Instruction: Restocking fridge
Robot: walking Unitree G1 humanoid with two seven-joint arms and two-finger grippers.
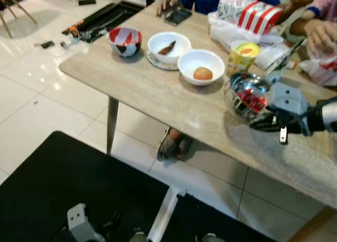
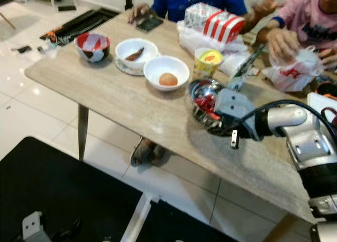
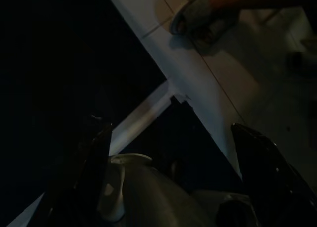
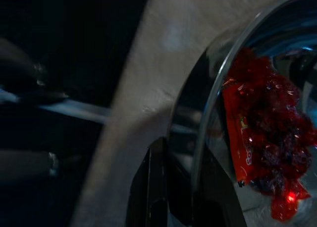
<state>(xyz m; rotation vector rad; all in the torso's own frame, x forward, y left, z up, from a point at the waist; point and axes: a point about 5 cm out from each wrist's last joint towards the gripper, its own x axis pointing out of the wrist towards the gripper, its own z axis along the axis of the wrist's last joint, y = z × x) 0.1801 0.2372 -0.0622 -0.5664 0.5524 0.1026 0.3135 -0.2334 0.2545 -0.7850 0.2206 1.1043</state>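
A shiny steel bowl [image 1: 243, 92] stands near the right part of the table's front edge, with red packaged food [image 4: 262, 133] inside it. My right gripper [image 2: 224, 127] is shut on the bowl's near rim [image 4: 213, 103], one finger [image 4: 153, 187] outside the wall and one inside. The bowl looks slightly tilted; I cannot tell whether it rests on the wooden table [image 1: 158, 99]. My left gripper [image 3: 173, 148] hangs low by my body, open, with nothing between its fingers.
On the table: a white bowl with a round brown item [image 1: 201, 67], a white bowl on a saucer [image 1: 168, 46], a red-and-white bowl [image 1: 125, 40], a yellow cup [image 1: 245, 53], a red striped box [image 1: 258, 15]. People sit along the far side. A black surface [image 1: 68, 189] lies below me.
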